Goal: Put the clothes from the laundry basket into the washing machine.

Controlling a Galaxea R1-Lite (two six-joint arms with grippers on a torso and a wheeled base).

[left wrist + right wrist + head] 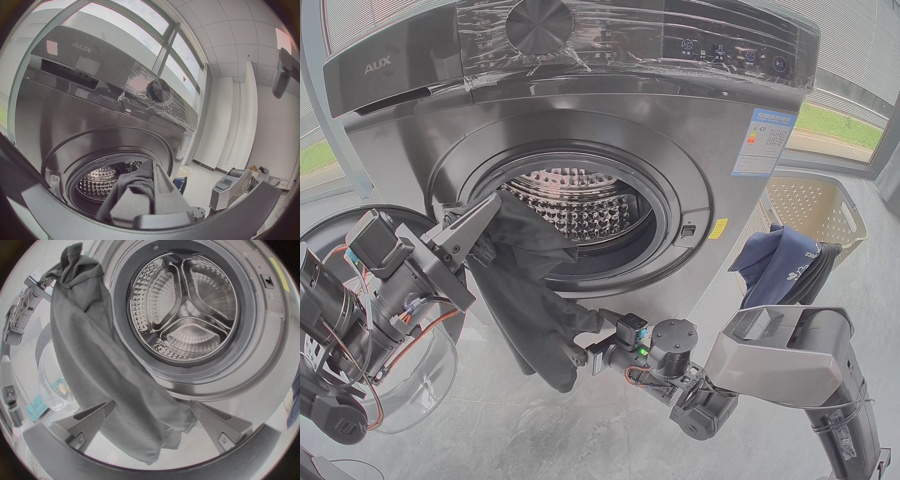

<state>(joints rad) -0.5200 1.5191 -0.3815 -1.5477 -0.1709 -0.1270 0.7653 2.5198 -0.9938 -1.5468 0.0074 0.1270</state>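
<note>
Left pincer [487,209] clamps the dark garment [531,294] at centre-left. Shut your wide-open right pincer [151,405] on its dangling end, then feed everything into the drum [581,206].

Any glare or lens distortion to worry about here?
Head view: daylight glints off the wrinkled film on the control panel. Left wrist view: bright window behind the washing machine; fisheye bends its edges. Right wrist view: drum throws highlights, corners vignetted black.
</note>
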